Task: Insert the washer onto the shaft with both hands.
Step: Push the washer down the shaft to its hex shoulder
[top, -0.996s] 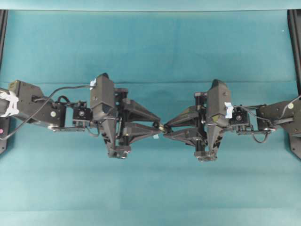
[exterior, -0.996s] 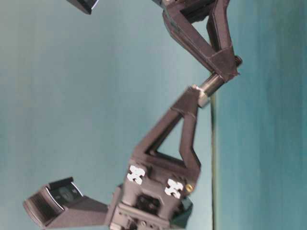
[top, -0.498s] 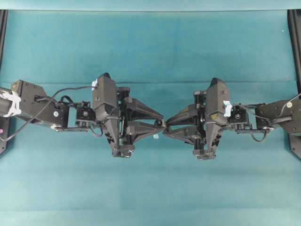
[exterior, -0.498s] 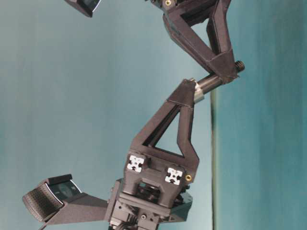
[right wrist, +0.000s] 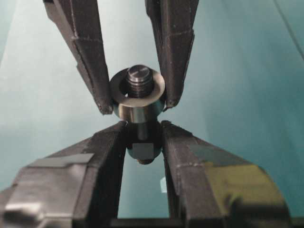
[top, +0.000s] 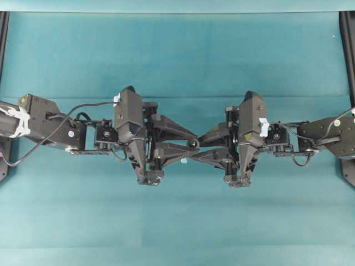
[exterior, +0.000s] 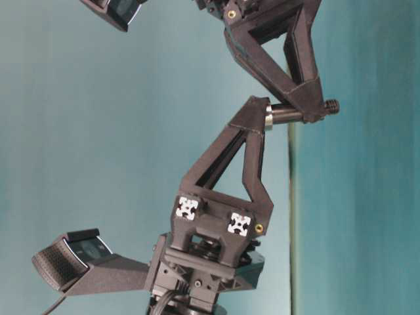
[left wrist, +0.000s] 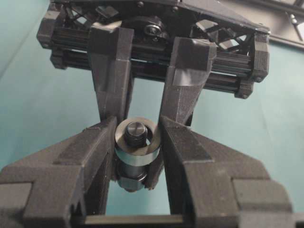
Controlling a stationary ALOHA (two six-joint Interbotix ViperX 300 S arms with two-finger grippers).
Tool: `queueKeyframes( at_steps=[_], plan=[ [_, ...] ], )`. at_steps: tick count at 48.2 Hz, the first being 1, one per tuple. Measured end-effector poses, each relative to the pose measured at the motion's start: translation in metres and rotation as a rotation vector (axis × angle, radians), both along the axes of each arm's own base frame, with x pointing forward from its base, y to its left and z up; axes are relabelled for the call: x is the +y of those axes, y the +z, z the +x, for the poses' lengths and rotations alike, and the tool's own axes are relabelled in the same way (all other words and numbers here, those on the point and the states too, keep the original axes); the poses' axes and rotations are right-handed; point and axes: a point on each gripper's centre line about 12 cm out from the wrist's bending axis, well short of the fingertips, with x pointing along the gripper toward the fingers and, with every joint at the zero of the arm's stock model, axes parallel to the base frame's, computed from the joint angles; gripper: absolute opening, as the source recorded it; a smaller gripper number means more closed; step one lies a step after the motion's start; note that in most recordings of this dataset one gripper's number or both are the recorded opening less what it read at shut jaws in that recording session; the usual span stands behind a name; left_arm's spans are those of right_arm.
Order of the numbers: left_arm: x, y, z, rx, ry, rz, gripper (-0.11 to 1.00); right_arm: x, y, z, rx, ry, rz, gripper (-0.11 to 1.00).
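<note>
Both grippers meet tip to tip above the middle of the teal cloth. My left gripper is shut on the washer, a silvery ring pinched between its two fingertips. My right gripper is shut on the shaft, gripping its thicker lower part. The shaft's threaded end pokes through the washer's hole in both wrist views. In the table-level view the washer sits around the shaft, in the left gripper's fingers. From overhead, the shaft's end is a dark dot between the crossed fingertips.
A tiny pale speck lies on the cloth just below the fingertips. Black frame rails run along the left edge and the right edge. A fold line crosses the cloth behind the arms.
Both arms have closed in toward each other and their fingertips now overlap. The washer is still in the left gripper's fingers, and the shaft has straightened.
</note>
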Motion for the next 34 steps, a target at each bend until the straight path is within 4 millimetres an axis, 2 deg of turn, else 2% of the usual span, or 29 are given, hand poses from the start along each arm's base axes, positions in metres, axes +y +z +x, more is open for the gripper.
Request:
queueKeyframes(
  at_steps=[12, 17, 34],
  plan=[
    [0.001, -0.005, -0.006, 0.035, 0.003, -0.002, 0.36, -0.001, -0.001, 0.0, 0.002, -0.003, 0.001, 0.0],
    [0.001, -0.015, -0.011, 0.075, 0.004, -0.005, 0.36, -0.001, 0.003, 0.003, -0.009, -0.003, 0.0, 0.0],
    [0.003, -0.012, -0.01, 0.071, 0.01, -0.004, 0.36, -0.002, 0.002, 0.003, -0.005, -0.005, 0.0, 0.0]
  ],
)
